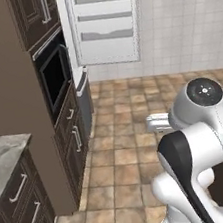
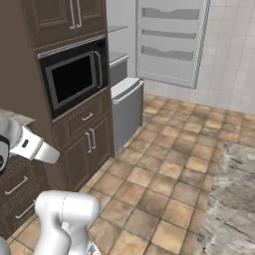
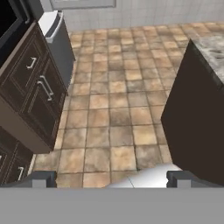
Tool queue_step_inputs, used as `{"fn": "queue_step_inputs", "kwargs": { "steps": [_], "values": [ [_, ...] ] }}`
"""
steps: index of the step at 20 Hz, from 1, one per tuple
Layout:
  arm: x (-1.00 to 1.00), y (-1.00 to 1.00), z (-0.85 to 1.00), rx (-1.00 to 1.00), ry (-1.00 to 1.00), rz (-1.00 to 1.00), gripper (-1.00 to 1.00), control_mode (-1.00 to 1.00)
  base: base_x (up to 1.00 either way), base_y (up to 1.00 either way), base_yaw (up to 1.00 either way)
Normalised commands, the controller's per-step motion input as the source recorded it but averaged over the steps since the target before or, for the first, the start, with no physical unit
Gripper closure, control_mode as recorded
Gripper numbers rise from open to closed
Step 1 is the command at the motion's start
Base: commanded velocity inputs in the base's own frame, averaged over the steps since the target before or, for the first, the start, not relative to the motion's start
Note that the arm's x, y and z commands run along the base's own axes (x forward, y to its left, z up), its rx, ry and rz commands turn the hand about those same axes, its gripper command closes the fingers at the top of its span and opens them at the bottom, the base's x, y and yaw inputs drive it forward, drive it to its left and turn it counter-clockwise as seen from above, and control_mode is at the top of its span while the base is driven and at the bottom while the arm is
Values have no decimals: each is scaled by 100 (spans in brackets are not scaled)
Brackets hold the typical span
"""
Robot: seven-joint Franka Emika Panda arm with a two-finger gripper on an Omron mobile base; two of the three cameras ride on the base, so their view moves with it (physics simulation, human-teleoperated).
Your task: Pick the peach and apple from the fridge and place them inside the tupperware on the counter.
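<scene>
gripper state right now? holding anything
gripper: open, fingertips spread wide apart, nothing between them; it looks down at the tiled floor.

Matt pale grey fridge point(image 2: 127, 107), marbled stone counter point(image 2: 230, 199), dark wood cabinets point(image 3: 30, 94), tiled floor point(image 3: 118, 109)

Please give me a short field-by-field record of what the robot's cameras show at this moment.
fridge: door swung open, its racks facing the room, at the far end of the tiled floor
microwave: black, built into the dark brown cabinets, door shut
counter: grey-brown marbled top at the right edge, bare where it shows
gripper: open, nothing between the fingertips, pointing down at the floor tiles
floor: brown tiles between the cabinets and the counter
fruit: none seen
</scene>
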Motion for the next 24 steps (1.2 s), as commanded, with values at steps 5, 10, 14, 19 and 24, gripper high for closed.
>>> {"fn": "queue_step_inputs", "kwargs": {
  "steps": [5, 10, 14, 19, 24],
  "values": [
    [0, 0, 0, 0, 0, 0, -100, 100, 100, -40, 13],
    [0, 0, 0, 0, 0, 0, -100, 100, 100, -43, 17],
    [0, 0, 0, 0, 0, 0, -100, 100, 100, -42, 19],
    [0, 0, 0, 0, 0, 0, -100, 100, 100, -42, 22],
    [0, 0, 0, 0, 0, 0, -100, 100, 100, -40, 21]
  ]
}}
